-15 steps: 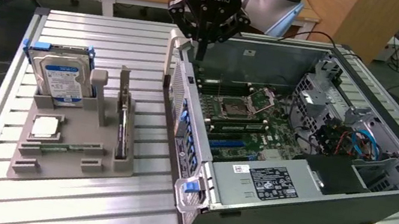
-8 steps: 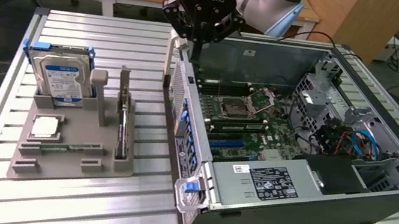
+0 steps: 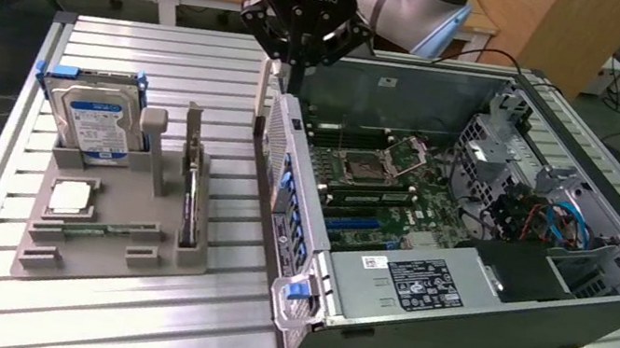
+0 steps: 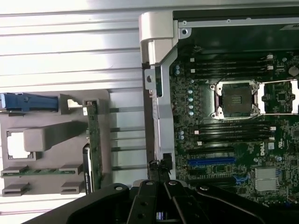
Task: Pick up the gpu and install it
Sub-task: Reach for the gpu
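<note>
Thin dark green-black circuit-board gpu (image 3: 191,200) stands on edge in a grey moulded holder (image 3: 97,242), apart from the black gripper (image 3: 290,67), which is closed and empty above the open computer case (image 3: 484,345). Judged stiff, light and fragile, it is best pinched across its upper edge.

Closed jaws over open case (image 3: 484,345) rear wall; gpu (image 3: 192,202) upright in gray holder (image 3: 109,246), well apart.

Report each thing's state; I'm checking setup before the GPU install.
computer case: on its side, open.
gpu: on edge in the grey holder, ungripped.
gripper: shut, empty, above the case's edge.
hard drive: upright in holder.
blue slot: empty.
</note>
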`<state>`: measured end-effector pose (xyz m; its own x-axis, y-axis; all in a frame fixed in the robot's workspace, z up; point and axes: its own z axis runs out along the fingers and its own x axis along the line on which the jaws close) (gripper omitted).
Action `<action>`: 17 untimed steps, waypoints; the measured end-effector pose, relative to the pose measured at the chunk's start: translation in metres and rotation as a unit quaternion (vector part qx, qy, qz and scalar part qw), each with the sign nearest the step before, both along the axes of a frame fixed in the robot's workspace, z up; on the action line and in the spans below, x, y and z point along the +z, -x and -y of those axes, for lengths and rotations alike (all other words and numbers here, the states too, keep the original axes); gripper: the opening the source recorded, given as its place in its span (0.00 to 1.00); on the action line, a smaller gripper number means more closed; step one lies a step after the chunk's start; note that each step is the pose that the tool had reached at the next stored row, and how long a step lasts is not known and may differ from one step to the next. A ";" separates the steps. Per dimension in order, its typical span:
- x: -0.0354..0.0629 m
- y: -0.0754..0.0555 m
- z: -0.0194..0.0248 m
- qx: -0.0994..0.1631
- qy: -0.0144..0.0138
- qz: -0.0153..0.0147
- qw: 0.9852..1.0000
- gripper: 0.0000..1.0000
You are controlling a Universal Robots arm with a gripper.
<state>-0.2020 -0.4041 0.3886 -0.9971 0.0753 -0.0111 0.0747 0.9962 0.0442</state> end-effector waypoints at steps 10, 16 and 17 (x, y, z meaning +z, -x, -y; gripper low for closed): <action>-0.0008 0.014 0.0008 0.000 0.000 -0.001 1.000 0.11; -0.0013 0.022 0.0014 0.000 0.000 -0.001 1.000 0.11; -0.0014 0.024 0.0015 0.000 0.000 -0.001 1.000 0.11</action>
<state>-0.2258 -0.4055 0.3873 -0.9971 0.0754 -0.0085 0.0749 0.9962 0.0440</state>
